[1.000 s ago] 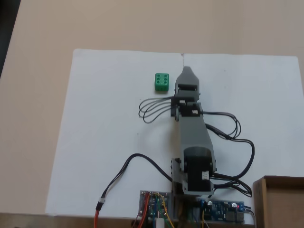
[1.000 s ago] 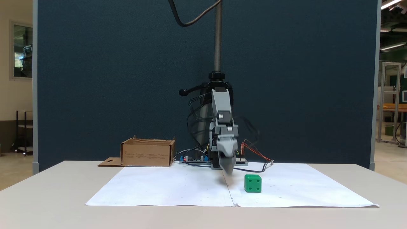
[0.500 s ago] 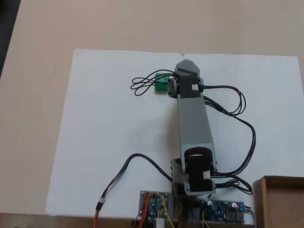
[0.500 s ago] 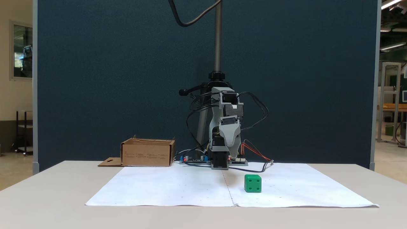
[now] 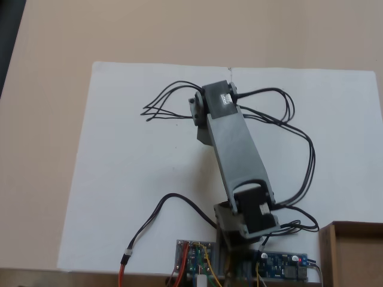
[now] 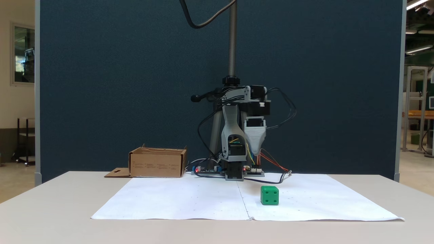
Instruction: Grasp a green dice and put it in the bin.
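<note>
My gripper (image 6: 256, 149) matt grey plastic, green dice (image 6: 270, 195) smooth glossy plastic, bin (image 6: 156, 163) plain matt cardboard, white paper sheet (image 6: 190, 200) matt.

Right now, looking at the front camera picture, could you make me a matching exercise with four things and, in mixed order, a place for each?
Things:
1. green dice
2. bin
3. gripper
4. white paper

Places:
A. raised above the table, pointing down
B. flat on the table, under the dice
C. on the paper, right of its centre fold
D. off the paper, at the table's back left

Pairs: 1-C, 2-D, 3-A, 4-B
</note>
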`<state>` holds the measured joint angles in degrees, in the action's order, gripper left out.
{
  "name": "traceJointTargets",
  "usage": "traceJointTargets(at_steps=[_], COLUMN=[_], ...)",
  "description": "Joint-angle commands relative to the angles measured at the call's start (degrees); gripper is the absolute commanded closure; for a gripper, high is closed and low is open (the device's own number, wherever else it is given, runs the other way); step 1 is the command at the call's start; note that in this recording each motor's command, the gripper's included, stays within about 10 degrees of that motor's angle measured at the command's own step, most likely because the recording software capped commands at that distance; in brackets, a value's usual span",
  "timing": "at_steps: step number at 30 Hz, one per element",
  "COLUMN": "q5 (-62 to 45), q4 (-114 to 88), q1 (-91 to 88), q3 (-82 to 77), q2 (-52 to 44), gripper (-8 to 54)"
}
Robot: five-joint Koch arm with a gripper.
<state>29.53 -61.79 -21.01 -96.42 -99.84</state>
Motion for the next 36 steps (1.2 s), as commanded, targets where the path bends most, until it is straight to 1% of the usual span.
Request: traceJointTargets(at_steps=[1,5,11,15,24,31,36], q5=[3.43,3.43,3.43,3.34,0.7,-0.35,-0.7], q4=[-1.23,-0.97,-0.97,-0.7,-0.44,0.62,2.11], q1=[-1.85,-5.01,-4.39,0.44,1.93,1.76,2.11], q3=[5.89,13.8,20.83,24.08,24.7,27.86,28.21], q2=[4.57,13.54,21.97,24.52,25.4,32.17,33.57], gripper=[2.3,2.2,2.2,2.5,3.2,3.1,3.2])
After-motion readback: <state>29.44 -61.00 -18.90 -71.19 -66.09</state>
